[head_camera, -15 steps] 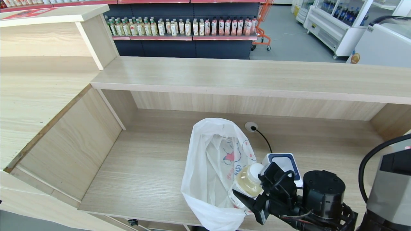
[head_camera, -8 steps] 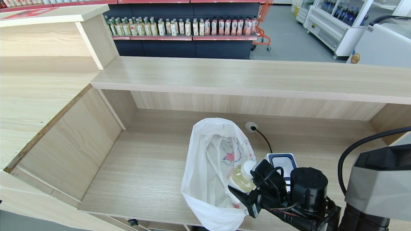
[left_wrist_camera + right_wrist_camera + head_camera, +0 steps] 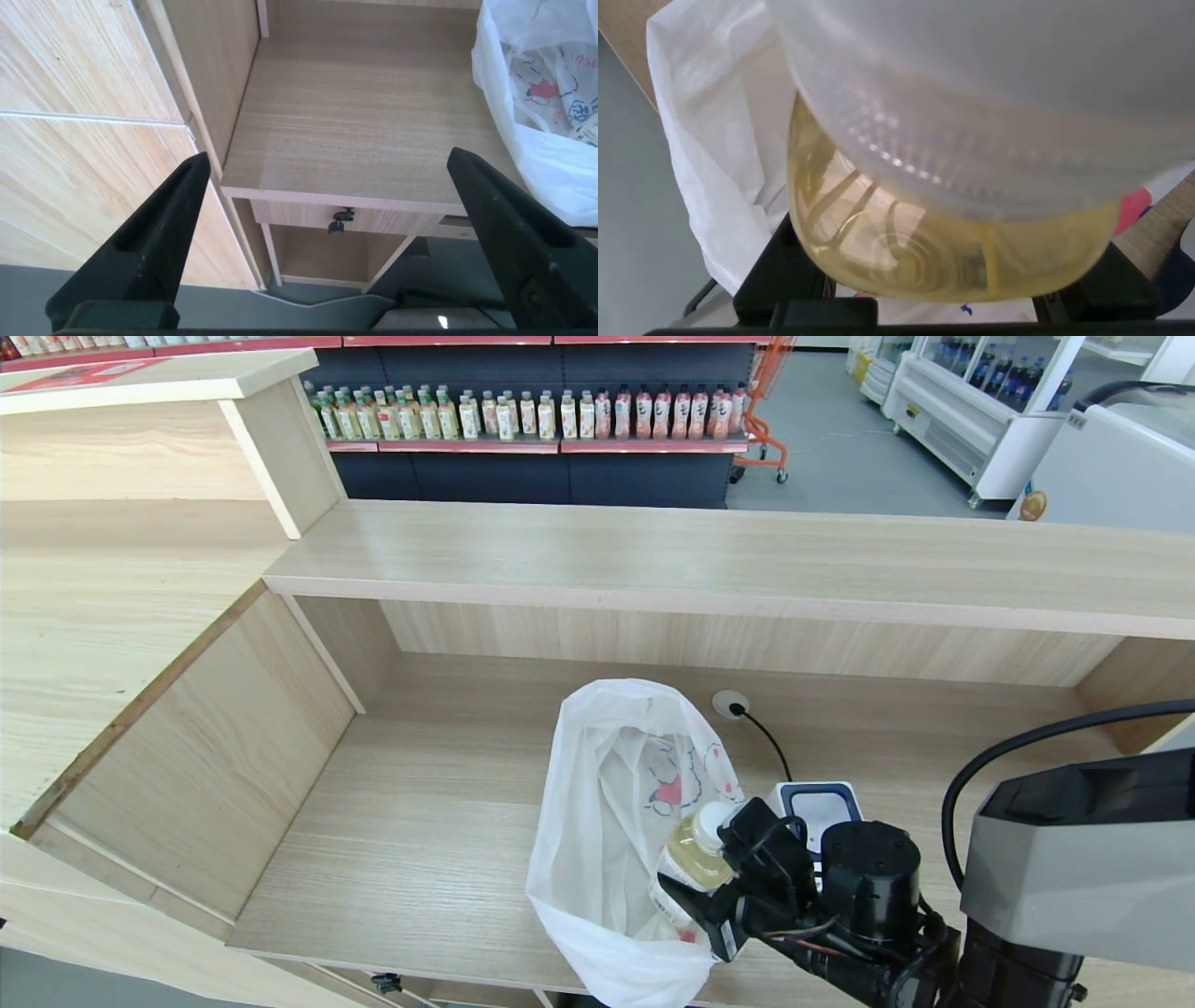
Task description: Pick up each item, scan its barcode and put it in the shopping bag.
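Note:
A bottle of pale yellow drink with a white cap hangs at the right rim of the white plastic shopping bag. My right gripper is shut on the bottle; in the right wrist view the bottle fills the space between the black fingers, with the bag behind it. The barcode scanner, white with a dark window, stands just right of the bag, partly behind my right arm. My left gripper hangs open over the counter's front edge, left of the bag, holding nothing.
The wooden counter has a side wall on the left and a raised ledge behind. A black cable runs from a grommet to the scanner. Store shelves with bottles stand beyond.
My right gripper has carried the bottle slightly leftward at the bag's right rim and slightly lower. The bag and scanner have not moved.

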Tool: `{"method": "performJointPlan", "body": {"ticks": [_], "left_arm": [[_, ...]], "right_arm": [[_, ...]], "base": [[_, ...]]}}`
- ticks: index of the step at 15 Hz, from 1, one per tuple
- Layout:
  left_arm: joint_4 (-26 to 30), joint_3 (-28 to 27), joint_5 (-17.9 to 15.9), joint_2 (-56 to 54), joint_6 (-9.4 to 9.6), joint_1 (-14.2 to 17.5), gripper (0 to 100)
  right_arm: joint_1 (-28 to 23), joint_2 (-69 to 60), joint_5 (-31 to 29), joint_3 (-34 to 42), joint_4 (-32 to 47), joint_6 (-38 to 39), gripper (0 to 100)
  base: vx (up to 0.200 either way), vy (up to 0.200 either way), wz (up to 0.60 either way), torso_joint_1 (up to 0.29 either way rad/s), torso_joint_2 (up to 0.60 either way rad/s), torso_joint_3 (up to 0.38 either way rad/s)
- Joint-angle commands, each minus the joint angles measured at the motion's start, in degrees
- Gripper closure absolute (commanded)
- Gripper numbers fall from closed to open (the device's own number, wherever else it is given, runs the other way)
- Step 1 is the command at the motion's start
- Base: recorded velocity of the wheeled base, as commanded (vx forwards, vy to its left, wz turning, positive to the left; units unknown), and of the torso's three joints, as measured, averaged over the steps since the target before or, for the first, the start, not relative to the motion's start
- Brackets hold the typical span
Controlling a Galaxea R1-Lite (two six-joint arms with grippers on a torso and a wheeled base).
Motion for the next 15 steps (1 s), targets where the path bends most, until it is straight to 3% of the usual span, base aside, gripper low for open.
{"method": "performJointPlan", "body": {"ticks": [1, 2, 6, 11, 15], "left_arm": [[0.0, 0.0, 0.0, 0.0, 0.00, 0.0, 0], [0.0, 0.0, 0.0, 0.0, 0.00, 0.0, 0], [0.0, 0.0, 0.0, 0.0, 0.00, 0.0, 0], [0.0, 0.0, 0.0, 0.0, 0.00, 0.0, 0], [0.0, 0.0, 0.0, 0.0, 0.00, 0.0, 0]], "right_arm": [[-0.2, 1.4, 0.3, -0.3, -0.1, 0.3, 100], [-0.2, 1.4, 0.3, -0.3, -0.1, 0.3, 0], [0.1, 0.7, 0.3, -0.1, -0.1, 0.3, 0], [0.8, -18.5, 1.5, 5.1, 3.5, 0.3, 0], [-0.4, -50.5, -4.3, 2.5, 35.0, 4.1, 0]], "base": [[0.000, 0.000, 0.00, 0.000, 0.00, 0.000], [0.000, 0.000, 0.00, 0.000, 0.00, 0.000], [0.000, 0.000, 0.00, 0.000, 0.00, 0.000], [0.000, 0.000, 0.00, 0.000, 0.00, 0.000], [0.000, 0.000, 0.00, 0.000, 0.00, 0.000]]}}
